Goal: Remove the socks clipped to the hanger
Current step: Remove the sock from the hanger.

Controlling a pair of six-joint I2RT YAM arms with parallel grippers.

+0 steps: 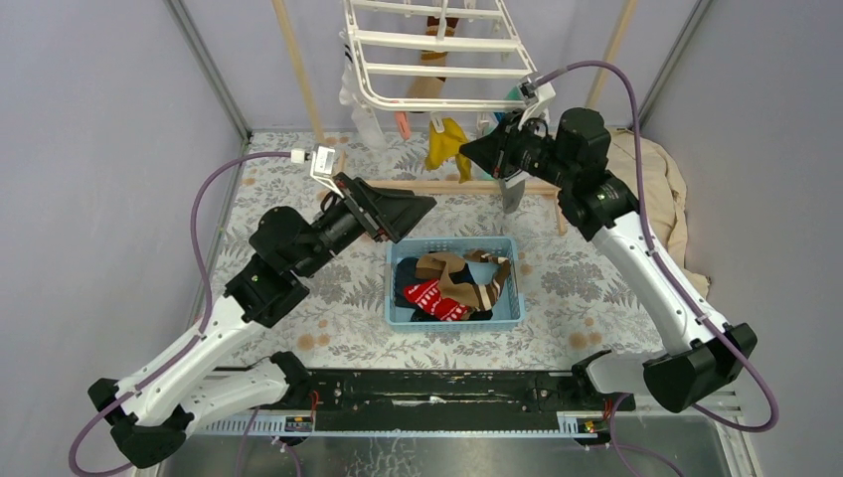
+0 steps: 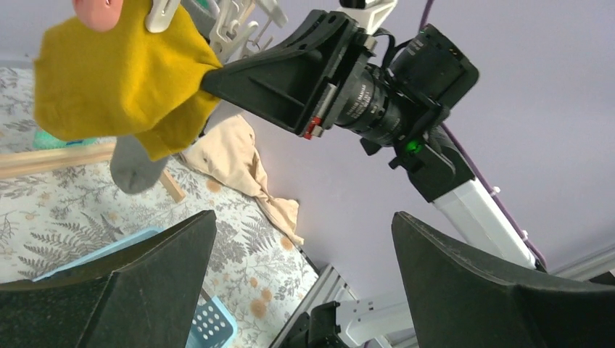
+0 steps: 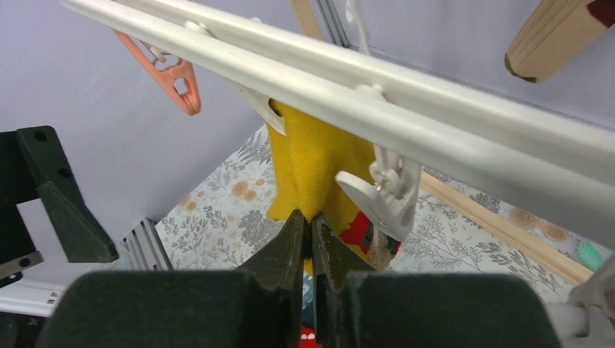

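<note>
R gripper [image 3: 310, 221] clamped on yellow sock [image 3: 308, 156], clipped to hanger [image 3: 450, 119]. L gripper [image 2: 303, 217] fingers wide apart, empty, near basket [image 1: 452, 323]

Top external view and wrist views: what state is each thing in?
White plastic drying hanger, hanging, not yet emptied.
Yellow fabric sock, clipped to it, lower edge pinched.
Right gripper, jaws shut on that sock.
Left gripper, jaws open, empty.
Light blue plastic basket, socks inside.

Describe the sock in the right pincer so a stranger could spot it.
Find the white hanger above the far side of the table. From its near rail hangs the yellow sock, pinched by the right pincer. Its neighbour is a grey sock.
</note>
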